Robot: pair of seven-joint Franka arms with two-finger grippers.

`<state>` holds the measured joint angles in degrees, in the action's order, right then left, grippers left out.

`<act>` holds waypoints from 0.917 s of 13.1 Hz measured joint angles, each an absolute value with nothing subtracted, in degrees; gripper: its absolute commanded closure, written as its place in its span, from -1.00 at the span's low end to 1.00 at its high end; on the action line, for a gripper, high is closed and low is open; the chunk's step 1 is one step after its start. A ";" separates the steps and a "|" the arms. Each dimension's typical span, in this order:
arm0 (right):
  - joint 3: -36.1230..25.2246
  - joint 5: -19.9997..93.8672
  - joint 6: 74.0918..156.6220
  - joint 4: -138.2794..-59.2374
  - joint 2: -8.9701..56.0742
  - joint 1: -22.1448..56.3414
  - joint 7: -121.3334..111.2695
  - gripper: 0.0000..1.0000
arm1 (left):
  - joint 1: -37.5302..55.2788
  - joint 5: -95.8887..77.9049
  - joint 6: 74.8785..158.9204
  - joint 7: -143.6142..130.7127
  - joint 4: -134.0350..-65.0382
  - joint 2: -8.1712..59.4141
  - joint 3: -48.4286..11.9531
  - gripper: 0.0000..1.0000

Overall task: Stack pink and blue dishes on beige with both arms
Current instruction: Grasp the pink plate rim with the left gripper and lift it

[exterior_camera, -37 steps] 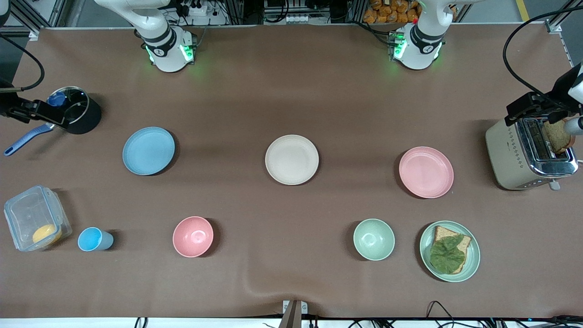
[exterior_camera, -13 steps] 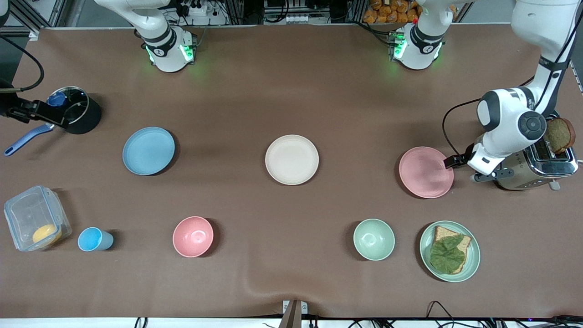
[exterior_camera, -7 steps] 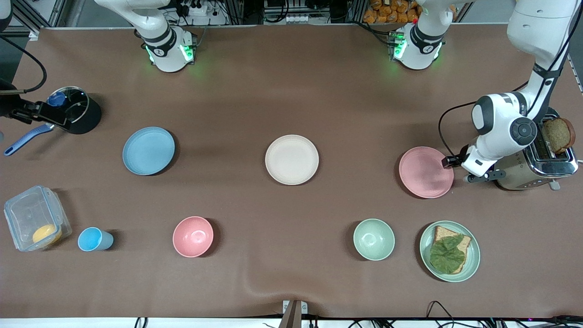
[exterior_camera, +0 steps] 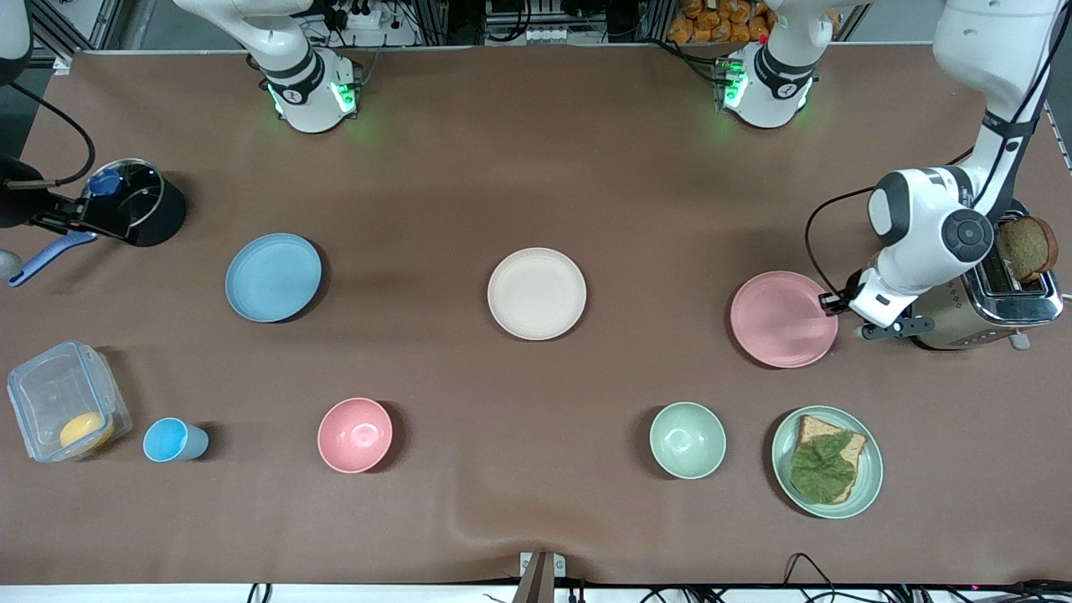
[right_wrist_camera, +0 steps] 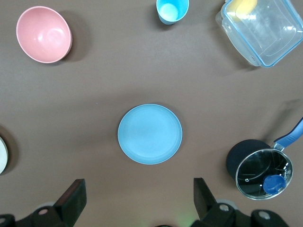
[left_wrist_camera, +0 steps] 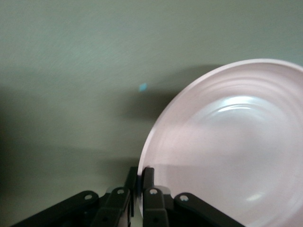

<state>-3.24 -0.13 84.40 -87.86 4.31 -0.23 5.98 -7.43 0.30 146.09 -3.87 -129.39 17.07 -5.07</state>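
The pink plate (exterior_camera: 779, 322) lies toward the left arm's end of the table, beside the toaster. My left gripper (exterior_camera: 829, 303) is shut on its rim on the toaster side; in the left wrist view the fingers (left_wrist_camera: 147, 176) pinch the edge of the pink plate (left_wrist_camera: 227, 151). At the table's middle sits the beige plate (exterior_camera: 536, 293), bare. Toward the right arm's end lies the blue plate (exterior_camera: 273, 277). My right gripper (right_wrist_camera: 137, 187) hangs open high above the table, with the blue plate (right_wrist_camera: 149, 134) far below it.
A toaster (exterior_camera: 976, 289) holding bread stands right beside the left arm. Nearer the front camera are a green plate with bread and leaf (exterior_camera: 827, 462), green bowl (exterior_camera: 688, 440), pink bowl (exterior_camera: 355, 435), blue cup (exterior_camera: 172, 440) and clear container (exterior_camera: 67, 400). A black pot (exterior_camera: 142, 203) is at the right arm's end.
The left arm swung from the toaster down to the pink plate and closed on its rim; the plate has shifted slightly. The right arm has barely moved.
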 measured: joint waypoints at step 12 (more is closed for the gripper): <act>-3.98 4.04 105.27 -111.01 8.12 -11.97 -15.63 -1.00 | 0.74 -7.44 133.57 -30.21 -116.55 19.18 -29.48 1.00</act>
<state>-3.98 4.04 105.27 -111.01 8.12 -11.97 -15.63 0.74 -7.44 133.57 -30.21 -116.55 19.18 -29.48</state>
